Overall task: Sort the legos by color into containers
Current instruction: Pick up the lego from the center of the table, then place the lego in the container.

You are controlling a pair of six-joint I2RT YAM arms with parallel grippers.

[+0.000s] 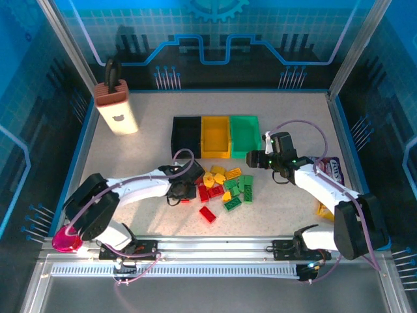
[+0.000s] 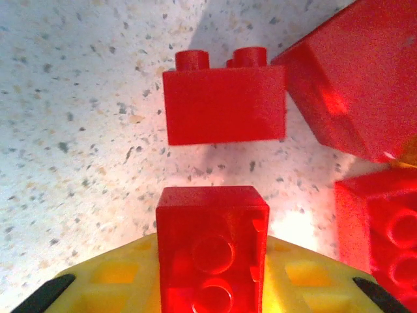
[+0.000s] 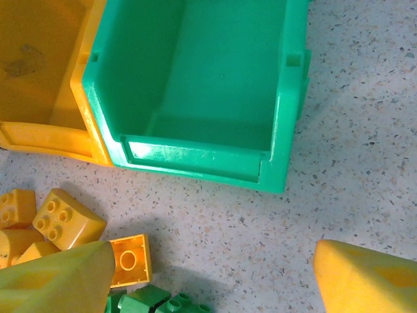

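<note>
We see the left tool clamped on a red brick at the lego pile's edge; the right tool, parted, overhangs bare desk near the green bin.

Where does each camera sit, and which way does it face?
Top: above and behind, looking down on the speckled table; both arms show.
Left wrist: looks down at the small red studded brick its yellow jaws clamp.
Right wrist: faces the green open-topped plastic bin; open yellow jaws at bottom.
Shared: top shows that bin too.

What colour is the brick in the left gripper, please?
Red brick; left wrist view shows it best.
</note>
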